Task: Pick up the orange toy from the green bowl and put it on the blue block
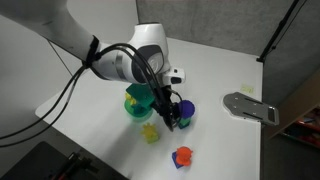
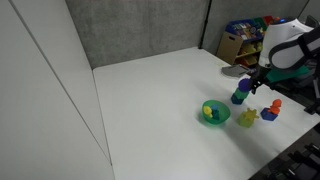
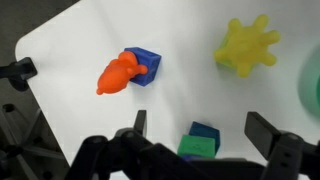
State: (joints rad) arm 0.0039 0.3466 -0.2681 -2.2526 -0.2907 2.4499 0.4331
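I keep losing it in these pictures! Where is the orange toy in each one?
In an exterior view: the orange toy is at the bottom middle of the picture.
In an exterior view: the toy is far right, right of the green bowl.
Wrist view: the toy is left of centre, against the blue block.
Shared landmark: the yellow spiky toy, nearby in every view.

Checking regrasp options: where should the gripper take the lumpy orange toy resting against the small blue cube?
Probably from above, across the free end of the lumpy orange toy: its other end rests on the small blue cube, so only that end is clear on both sides.
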